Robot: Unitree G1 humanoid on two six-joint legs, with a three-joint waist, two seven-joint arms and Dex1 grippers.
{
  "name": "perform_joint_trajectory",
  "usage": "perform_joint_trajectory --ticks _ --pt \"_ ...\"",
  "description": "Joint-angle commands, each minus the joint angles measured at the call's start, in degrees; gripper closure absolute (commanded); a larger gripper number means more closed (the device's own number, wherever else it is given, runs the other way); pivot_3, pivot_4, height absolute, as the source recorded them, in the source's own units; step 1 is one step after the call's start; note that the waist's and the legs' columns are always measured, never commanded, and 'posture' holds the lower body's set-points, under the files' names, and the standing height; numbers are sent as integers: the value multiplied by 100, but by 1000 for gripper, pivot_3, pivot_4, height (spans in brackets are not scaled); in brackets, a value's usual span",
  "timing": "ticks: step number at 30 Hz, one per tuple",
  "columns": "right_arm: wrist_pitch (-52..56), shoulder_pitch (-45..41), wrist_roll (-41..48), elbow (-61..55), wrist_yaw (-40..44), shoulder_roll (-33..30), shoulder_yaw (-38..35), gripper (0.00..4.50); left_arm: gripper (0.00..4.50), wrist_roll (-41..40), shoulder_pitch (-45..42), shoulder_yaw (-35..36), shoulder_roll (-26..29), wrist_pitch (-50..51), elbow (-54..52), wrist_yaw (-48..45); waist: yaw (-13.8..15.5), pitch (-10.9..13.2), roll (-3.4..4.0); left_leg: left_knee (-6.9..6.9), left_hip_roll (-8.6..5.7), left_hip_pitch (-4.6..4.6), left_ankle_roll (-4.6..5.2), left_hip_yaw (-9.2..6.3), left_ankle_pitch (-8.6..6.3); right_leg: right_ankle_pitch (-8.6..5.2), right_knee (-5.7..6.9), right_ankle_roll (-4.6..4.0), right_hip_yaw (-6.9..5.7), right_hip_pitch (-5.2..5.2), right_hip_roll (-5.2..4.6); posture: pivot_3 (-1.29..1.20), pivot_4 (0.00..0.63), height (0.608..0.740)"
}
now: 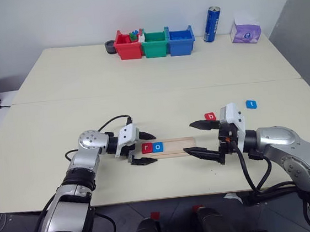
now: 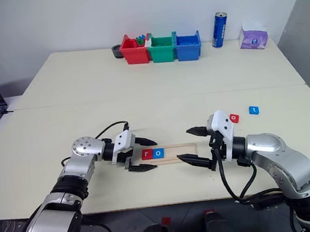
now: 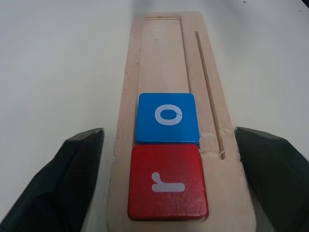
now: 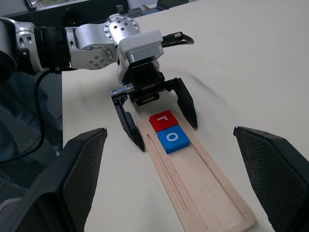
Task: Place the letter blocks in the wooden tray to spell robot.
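The long pale-wood tray (image 1: 172, 146) lies on the cream desk (image 1: 139, 68) between both end effectors, with a red square "r" tile (image 1: 147, 147) and a blue square "o" tile (image 1: 157, 146) side by side at its end nearest the left end effector (image 1: 144, 148). That end effector is released, its fingers straddling this end, grasping nothing. The right end effector (image 1: 197, 138) is likewise spread wide and empty at the tray's other end, with a red tile (image 1: 210, 116) just behind it and a blue "t" tile (image 1: 251, 104) farther off.

The wooden tray (image 1: 169, 146) lies bare past the blue o block (image 1: 157, 146) — an open claw at each end.
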Motion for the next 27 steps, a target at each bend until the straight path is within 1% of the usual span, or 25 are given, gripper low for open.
perform_joint_trajectory --ticks 1,5,10,13,14,17,19,21,24,27 --pt "-169 -39 -47 -85 72 -11 2 0 27 30 133 -41 108 -28 -88 -14 0 0 0 0 0 0 0 0 0 0 0 0 0 0 0 0 150 740" --pt "-167 -51 -49 -29 92 -47 -71 0 27 -140 290 38 280 326 -542 -63 -9 0 1 -1 1 2 0 0 0 0 0 0 1 0 0 0 150 740" --pt "47 34 155 -93 -80 -135 -503 0 27 -479 238 315 687 1030 -1177 -58 -4 0 1 0 3 -1 0 -5 0 0 2 0 -1 -1 1 0 150 740" --pt "168 151 180 -100 -347 -159 -818 0 27 -745 296 501 866 1490 -1887 42 6 0 0 1 3 -3 0 -4 0 0 0 0 -1 -1 0 0 150 740" --pt "170 172 64 -60 -478 -169 -860 0 27 -850 349 551 880 1686 -2174 115 14 0 0 1 2 -6 0 -5 0 0 -2 0 -1 0 -2 0 150 740" --pt "-78 115 -899 393 -1274 -110 -678 0 27 -1204 540 714 749 2466 -3199 650 16 0 0 2 3 -7 0 -6 0 0 -3 0 4 0 -10 0 150 740" --pt "-1 -14 -1381 738 -2031 196 -592 0 27 -1336 755 733 561 2764 -3790 1075 14 0 0 5 3 -5 -1 -4 0 1 -2 2 10 2 -11 0 150 740" --pt "51 -137 -1683 988 -2537 541 -489 0 27 -1411 1035 661 431 3019 -4261 1344 2 0 1 6 2 -2 -1 0 1 1 0 2 18 2 -10 0 150 740" --pt "158 -281 -1996 1215 -3072 1059 -352 0 27 -1390 1408 525 349 3189 -4750 1597 -44 -1 2 -2 6 2 -2 3 1 1 6 1 30 -2 -1 0 150 740" --pt "287 -386 -2148 1405 -3482 1504 -387 0 27 -1452 1542 494 334 3360 -5009 1767 -21 -1 3 -7 11 4 -3 1 1 0 20 -3 29 -12 3 0 150 740"
